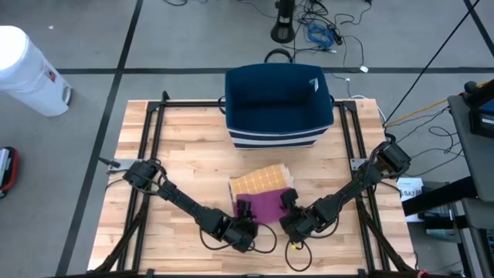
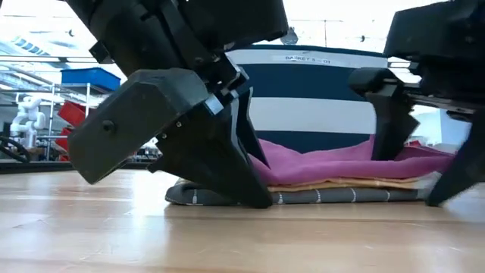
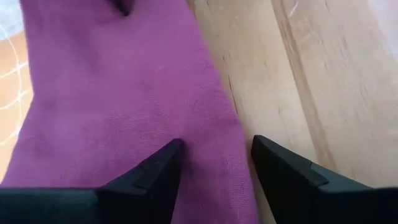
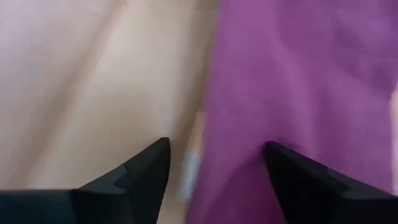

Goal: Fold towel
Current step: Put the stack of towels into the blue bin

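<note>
straddling the near edge of the towel, both grippers are seen low over the table, their jaws parted and holding nothing. the left gripper has the purple cloth directly ahead of it and under one finger, with bare wood beyond the other finger, so the towel's side hem runs forward between its jaws. the right gripper is placed the same way at the opposite hem, cloth ahead on one side and wood on the other. the purple layer is spread between the two grippers, its long axis judged to run from one to the other along the front edge; neither arm is clearly nearer, each being set at its own corner. beyond the grippers, away from the arm bases, a yellow cloth with a pale grid lies partly under the purple one, and in the low view a grey striped layer is seen at the bottom of the pile. the purple towel looks soft, thin and finely woven, rumpled into low folds rather than flat. the table is smooth pale butcher-block. farther off stands a navy striped fabric basket, box-shaped and open-topped
</note>
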Controlling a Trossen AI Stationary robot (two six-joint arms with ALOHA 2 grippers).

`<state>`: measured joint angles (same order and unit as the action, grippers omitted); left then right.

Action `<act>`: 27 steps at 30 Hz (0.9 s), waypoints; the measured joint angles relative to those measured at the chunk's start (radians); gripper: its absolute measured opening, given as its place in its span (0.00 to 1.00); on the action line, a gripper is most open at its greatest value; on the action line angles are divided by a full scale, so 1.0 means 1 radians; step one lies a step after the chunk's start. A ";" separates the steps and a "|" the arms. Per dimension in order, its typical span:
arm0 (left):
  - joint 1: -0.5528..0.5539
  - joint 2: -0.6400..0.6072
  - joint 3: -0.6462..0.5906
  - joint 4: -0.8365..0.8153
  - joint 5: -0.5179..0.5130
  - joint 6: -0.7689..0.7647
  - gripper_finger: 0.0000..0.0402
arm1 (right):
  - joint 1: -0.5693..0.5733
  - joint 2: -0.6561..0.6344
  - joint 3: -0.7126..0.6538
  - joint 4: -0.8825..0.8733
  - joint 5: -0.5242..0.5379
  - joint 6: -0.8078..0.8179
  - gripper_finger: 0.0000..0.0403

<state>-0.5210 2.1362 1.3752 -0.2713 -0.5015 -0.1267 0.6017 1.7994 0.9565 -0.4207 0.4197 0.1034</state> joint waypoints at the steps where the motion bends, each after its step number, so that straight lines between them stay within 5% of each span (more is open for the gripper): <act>1: 0.003 0.005 0.001 0.003 0.007 -0.002 0.52 | -0.004 -0.002 0.000 0.000 0.018 -0.008 0.62; 11: 0.018 0.015 0.002 0.005 0.039 -0.026 0.52 | -0.094 0.001 -0.002 0.004 0.053 -0.012 0.52; 19: 0.019 0.018 0.001 0.008 0.012 -0.031 0.51 | -0.137 0.003 -0.004 0.014 0.024 -0.021 0.05; 27: 0.021 0.021 -0.002 0.031 -0.070 -0.056 0.51 | -0.138 -0.022 0.044 -0.032 -0.089 0.073 0.03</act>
<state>-0.5003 2.1569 1.3732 -0.2405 -0.5713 -0.1825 0.4635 1.7775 1.0006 -0.4528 0.3304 0.1768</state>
